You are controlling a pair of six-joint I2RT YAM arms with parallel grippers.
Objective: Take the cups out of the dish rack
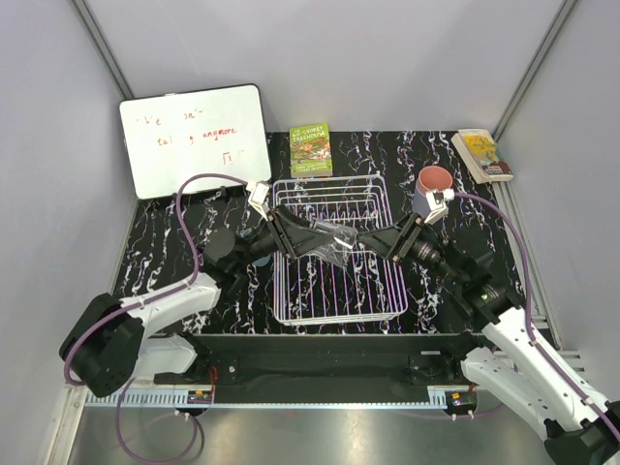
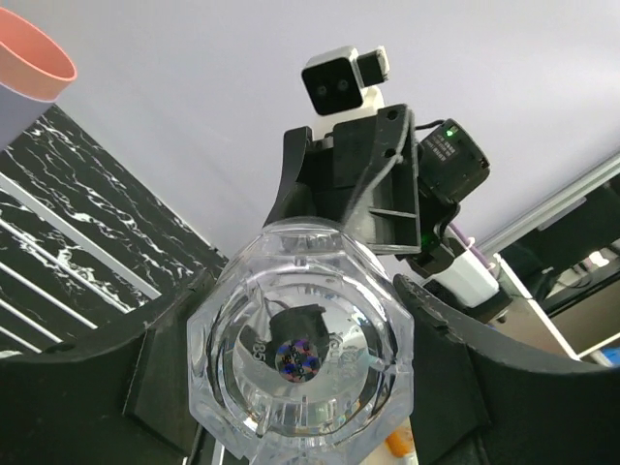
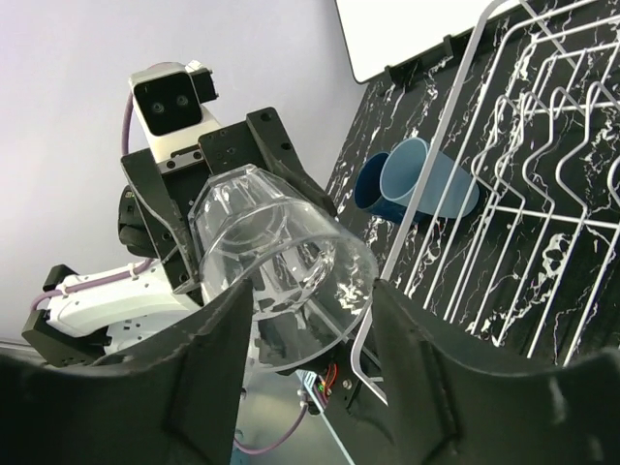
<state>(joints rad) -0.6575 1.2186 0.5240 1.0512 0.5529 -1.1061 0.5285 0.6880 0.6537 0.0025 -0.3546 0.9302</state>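
and here's a mid-air handover, right in the middle of the overhead view. the clear glass [image 2: 300, 358] hangs sideways above the dish rack [image 1: 339, 305], stretched between the two arms. it touches no wire at all.

the left hand [image 1: 325, 242] is clamped on the base end, and its own camera looks straight at the faceted bottom wedged between its fingers. that grip reads as what holds the glass level.

the right hand [image 1: 373, 240] meets it from the other side. its fingers [image 3: 426, 368] bracket the open mouth, one on each flank of the rim. whether they press on the glass yet, i can't tell.

why pass it across? my guess is that the drop-off spot sits at the upper right. there the salmon-pink cup [image 1: 435, 178] stands upright on the desk [image 1: 155, 262], just beside the rack's far right corner, in easy reach of the right arm.

the right wrist view also shows a light blue cup [image 3: 431, 179] and a dark blue cup [image 3: 366, 186] standing upright by the rack's wire wall. i can't tell whether they stand inside or outside it.

next call, as i read it: the right hand needs a firm bite before the left lets go. smooth glass held only by its rim could slip or tip.
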